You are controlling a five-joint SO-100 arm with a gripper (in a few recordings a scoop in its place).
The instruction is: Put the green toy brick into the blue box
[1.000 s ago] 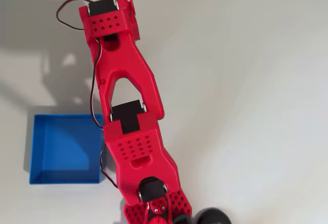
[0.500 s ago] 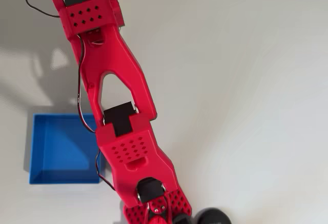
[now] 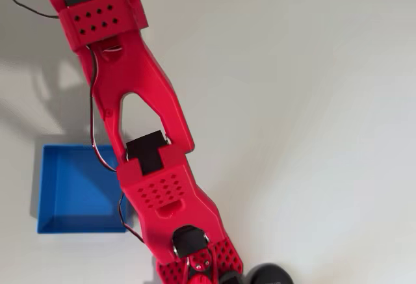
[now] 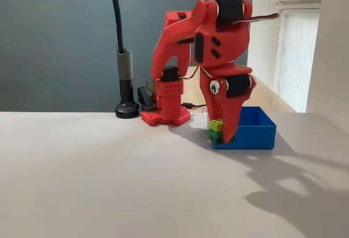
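Pale tabletop, grey-blue wall behind. Red claw (image 4: 221, 132) clamps the green brick (image 4: 216, 129), held just left of the blue box (image 4: 256, 132); transport step, next a short carry over the box, then release.

Looks like a room in someone's home or a small office, not a proper lab. In the fixed view there's a plain pale tabletop (image 4: 109, 183) pushed up near a dull blue-grey painted wall (image 4: 60, 42), with a bright window (image 4: 297, 58) off to the right letting daylight in and throwing soft shadows across the surface. A black gooseneck stand (image 4: 124, 69) with a round base sits at the back, next to the red hobby-style robot arm (image 4: 202, 47). Pretty bare desk setup overall.
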